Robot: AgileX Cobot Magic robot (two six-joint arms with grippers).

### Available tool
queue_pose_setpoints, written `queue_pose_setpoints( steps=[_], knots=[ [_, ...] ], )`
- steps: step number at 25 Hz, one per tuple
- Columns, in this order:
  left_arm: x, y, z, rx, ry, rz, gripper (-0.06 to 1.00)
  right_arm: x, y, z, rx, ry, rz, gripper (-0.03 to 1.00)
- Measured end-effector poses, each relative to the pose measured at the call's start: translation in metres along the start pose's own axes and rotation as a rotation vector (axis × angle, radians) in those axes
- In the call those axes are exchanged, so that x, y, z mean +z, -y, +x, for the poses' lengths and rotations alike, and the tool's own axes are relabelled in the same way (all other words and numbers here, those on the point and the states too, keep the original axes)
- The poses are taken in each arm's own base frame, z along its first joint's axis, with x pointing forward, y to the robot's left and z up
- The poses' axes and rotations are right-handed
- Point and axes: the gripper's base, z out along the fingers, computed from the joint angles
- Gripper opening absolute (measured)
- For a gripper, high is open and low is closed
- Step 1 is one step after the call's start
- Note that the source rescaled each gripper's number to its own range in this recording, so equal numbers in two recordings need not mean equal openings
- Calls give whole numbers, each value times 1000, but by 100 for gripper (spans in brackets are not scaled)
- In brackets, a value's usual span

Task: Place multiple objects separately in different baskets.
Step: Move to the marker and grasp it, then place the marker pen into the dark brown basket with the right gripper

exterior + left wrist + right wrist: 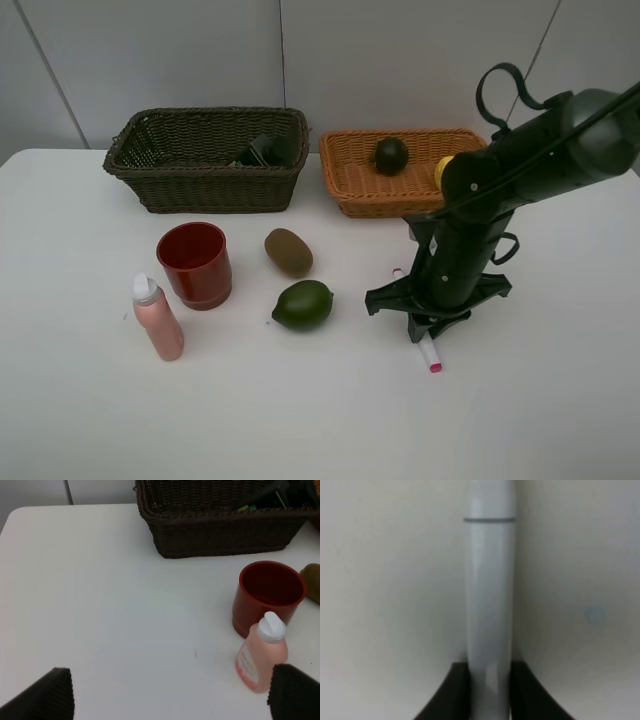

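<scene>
- The right end effector [489, 677] pinches the white marker [489, 590], which lies on the worktop [560, 400] in front of the orange basket [365, 195].
- The left end effector [172, 692] hangs spread near the pink bottle [260, 655].
- A dark item [268, 150], possibly a bottle, sits in the brown basket [190, 185].

And there's the right arm [530, 150], matte black all over: fat cylindrical links and a rounded joint housing just in front of the orange-tan basket [370, 205]. A thin black cable [480, 97] loops up past that basket's right end; a smaller loop sits on its near side. The right gripper [428, 325] carries a wide black crossbar. The left gripper [170, 702] shows two dark fingers [47, 695], perhaps rubber-padded, too blurred to call.
</scene>
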Motion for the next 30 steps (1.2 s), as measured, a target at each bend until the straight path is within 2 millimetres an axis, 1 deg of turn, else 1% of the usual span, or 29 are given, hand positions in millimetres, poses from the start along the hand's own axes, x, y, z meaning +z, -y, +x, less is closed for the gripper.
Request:
queue_pose_setpoints(
  steps=[11,13,16,20,23,26,28,30],
  knots=[
    [0,0,0,0,0,0,100,-2,0,0,0,-19,7,0],
    [0,0,0,0,0,0,100,-8,0,-1,0,-38,15,0],
    [0,0,0,0,0,0,100,-24,0,-6,-7,-49,31,0],
    [0,0,0,0,0,0,100,-61,0,-15,-18,-32,51,0],
    [0,0,0,0,0,0,100,-98,-1,-25,-18,20,51,0],
    [0,0,0,0,0,0,100,-144,-6,-39,-18,144,21,0],
    [0,0,0,0,0,0,100,-174,-14,-53,-41,265,4,0],
    [0,0,0,0,0,0,100,-200,-23,-67,-80,385,-1,0]
  ],
)
